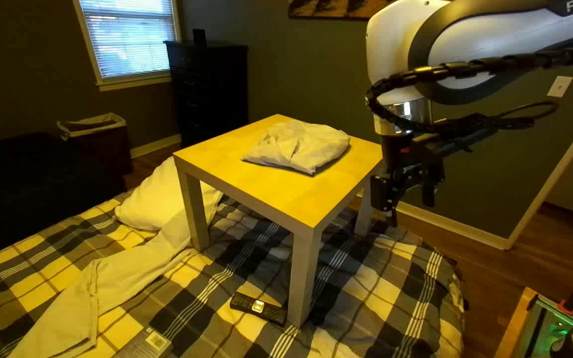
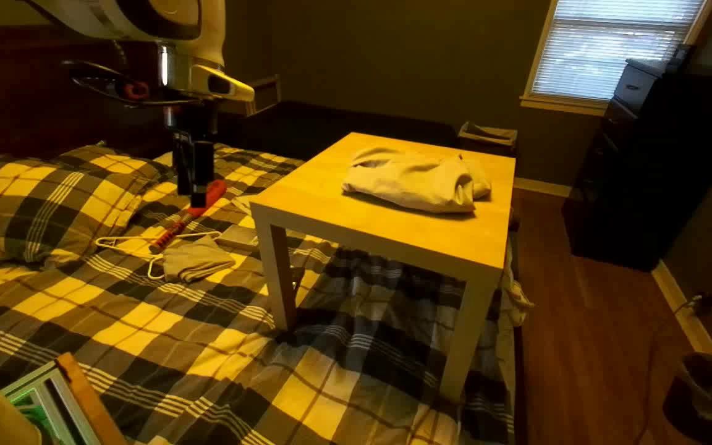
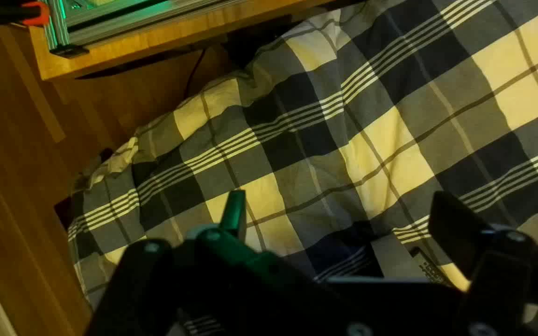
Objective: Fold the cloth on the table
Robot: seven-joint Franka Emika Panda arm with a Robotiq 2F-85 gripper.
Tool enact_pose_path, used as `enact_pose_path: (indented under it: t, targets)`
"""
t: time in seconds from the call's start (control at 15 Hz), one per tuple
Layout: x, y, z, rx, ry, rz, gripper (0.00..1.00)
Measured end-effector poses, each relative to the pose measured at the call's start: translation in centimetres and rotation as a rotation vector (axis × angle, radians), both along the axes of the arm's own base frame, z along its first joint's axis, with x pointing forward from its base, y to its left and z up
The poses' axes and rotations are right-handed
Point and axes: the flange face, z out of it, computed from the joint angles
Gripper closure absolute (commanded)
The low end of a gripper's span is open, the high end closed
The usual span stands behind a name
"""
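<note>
The pale grey-beige cloth (image 1: pixel 299 144) lies in a rumpled, folded bundle on the table (image 1: pixel 217 159), toward the far side of its light wood top. In an exterior view the cloth (image 2: pixel 415 179) also shows as a low heap on the table (image 2: pixel 306 191), with folds at one end. My gripper (image 1: pixel 410 201) hangs in the air beyond the table's edge, apart from the cloth, pointing down. It also shows in an exterior view (image 2: pixel 194 182). In the wrist view the gripper (image 3: pixel 342 214) has its fingers wide apart with nothing between them. The cloth is out of the wrist view.
The table stands on a plaid blanket (image 1: pixel 246 248). A remote (image 1: pixel 257 307) lies by a table leg. A white pillow-like bundle (image 1: pixel 154 199) lies beside it. A red-handled tool (image 2: pixel 207 198), a hanger (image 2: pixel 124 241) and a folded grey cloth (image 2: pixel 198 259) lie on the bed.
</note>
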Motion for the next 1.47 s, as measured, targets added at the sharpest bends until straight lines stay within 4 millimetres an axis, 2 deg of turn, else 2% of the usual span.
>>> enact_pose_path:
  t: [0.47, 0.67, 0.87, 1.07, 1.47]
  targets:
    - [0.1, 0.0, 0.1, -0.001, -0.003, 0.001, 0.0]
    - [1.5, 0.3, 0.5, -0.023, -0.09, 0.042, 0.0]
    - [4.0, 1.1, 0.4, -0.071, -0.194, 0.13, 0.0]
    - [7.3, 1.8, -0.1, -0.146, -0.292, 0.266, 0.0]
    - [14.6, 3.1, -2.5, -0.262, -0.419, 0.574, 0.0]
